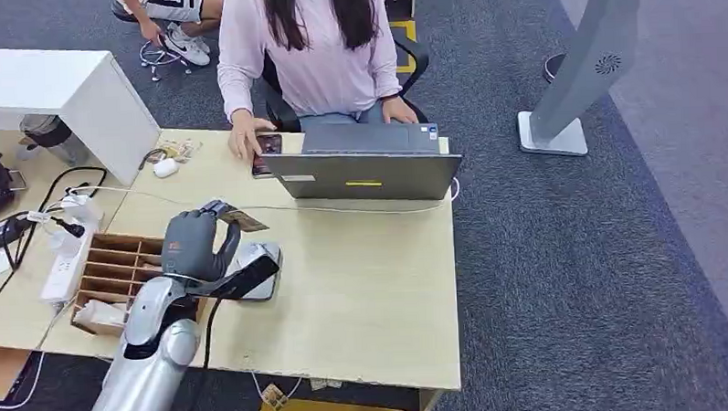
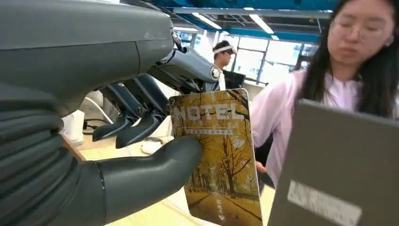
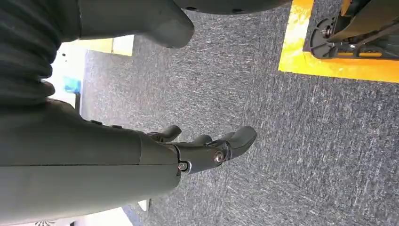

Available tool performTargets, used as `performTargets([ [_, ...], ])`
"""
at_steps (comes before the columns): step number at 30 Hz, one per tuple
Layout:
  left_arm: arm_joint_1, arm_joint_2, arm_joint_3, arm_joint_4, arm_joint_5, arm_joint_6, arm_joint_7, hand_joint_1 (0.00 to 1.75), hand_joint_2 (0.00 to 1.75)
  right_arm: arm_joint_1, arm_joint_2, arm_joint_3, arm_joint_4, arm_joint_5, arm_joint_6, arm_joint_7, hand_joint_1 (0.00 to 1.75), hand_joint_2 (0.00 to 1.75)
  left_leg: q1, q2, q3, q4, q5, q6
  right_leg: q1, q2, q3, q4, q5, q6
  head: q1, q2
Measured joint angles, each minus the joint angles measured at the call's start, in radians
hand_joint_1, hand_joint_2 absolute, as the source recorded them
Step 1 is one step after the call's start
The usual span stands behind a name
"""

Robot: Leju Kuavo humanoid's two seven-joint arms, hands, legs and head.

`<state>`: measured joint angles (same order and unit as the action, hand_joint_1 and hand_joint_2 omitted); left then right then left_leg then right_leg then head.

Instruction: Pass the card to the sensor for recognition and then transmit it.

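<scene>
The left hand (image 1: 194, 243) is raised above the wooden surface (image 1: 364, 297) at about 9 o'clock in the head view. It pinches the card (image 1: 242, 219) between thumb and fingers. The left wrist view shows the card (image 2: 216, 155) as a yellow key card printed "HOTEL" with a picture of autumn trees; the thumb (image 2: 155, 167) presses on one face and the darker fingers (image 2: 136, 127) lie behind the other. Card and hand are clear of the surface.

Just below the hand sits the sensor (image 1: 253, 273), a flat pale unit, resting on the surface. The card is held above and slightly beyond it, toward 12 o'clock; whether the two touch cannot be determined.

A wooden compartment tray (image 1: 116, 269) lies at 9 o'clock of the sensor, with a white power strip (image 1: 65, 266) and cables further out on the same side. A grey laptop (image 1: 368, 164) stands open at 12 o'clock. A person in a pink top (image 1: 309, 52) sits behind it, one hand by a phone (image 1: 267, 154) on the surface.

The right hand (image 3: 207, 148) hangs over grey carpet (image 3: 282, 141), fingers loosely extended and apart, holding nothing.
</scene>
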<state>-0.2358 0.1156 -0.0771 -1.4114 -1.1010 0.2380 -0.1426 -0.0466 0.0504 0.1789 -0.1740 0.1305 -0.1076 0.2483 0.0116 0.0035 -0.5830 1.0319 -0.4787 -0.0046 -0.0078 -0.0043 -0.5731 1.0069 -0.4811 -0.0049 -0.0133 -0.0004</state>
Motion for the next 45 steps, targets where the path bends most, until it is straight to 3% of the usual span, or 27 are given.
performTargets([
  [5,-0.006,0.001,-0.051,0.028,-0.056,-0.044,0.056,1.75,1.75,0.0,0.0,0.0,0.0,0.0,0.0,0.006,0.0,1.75,0.0,0.0,0.0,0.0,0.0,0.0,0.0,0.0,0.0,0.0,0.0,0.0,0.0,0.0],
  [20,-0.016,0.005,-0.085,0.056,-0.066,-0.051,0.067,1.75,1.75,0.0,0.0,0.0,0.0,0.0,0.0,0.009,0.0,1.75,0.0,0.0,0.0,0.0,0.0,0.0,0.0,0.0,0.0,0.0,0.0,0.0,0.0,0.0],
  [23,-0.021,0.007,-0.089,0.067,-0.102,-0.067,0.092,1.75,1.75,0.0,0.0,0.0,0.0,0.0,0.0,0.013,0.0,1.75,0.0,0.0,0.0,0.0,0.0,0.0,0.0,0.0,0.0,0.0,0.0,0.0,0.0,0.0],
  [33,-0.061,0.03,-0.109,0.169,-0.238,-0.069,0.214,1.75,1.75,0.0,0.0,0.0,0.0,0.01,0.004,0.014,0.0,1.75,0.0,0.0,0.0,0.0,0.0,0.0,0.0,0.0,0.0,0.0,0.0,0.0,0.0,0.0],
  [45,-0.095,0.054,-0.108,0.291,-0.265,-0.062,0.237,1.75,1.75,0.0,0.0,0.0,0.0,0.019,0.006,0.016,0.0,1.75,0.0,0.0,-0.001,0.0,0.0,0.0,0.0,0.0,0.0,0.0,0.0,0.0,0.0,0.0],
])
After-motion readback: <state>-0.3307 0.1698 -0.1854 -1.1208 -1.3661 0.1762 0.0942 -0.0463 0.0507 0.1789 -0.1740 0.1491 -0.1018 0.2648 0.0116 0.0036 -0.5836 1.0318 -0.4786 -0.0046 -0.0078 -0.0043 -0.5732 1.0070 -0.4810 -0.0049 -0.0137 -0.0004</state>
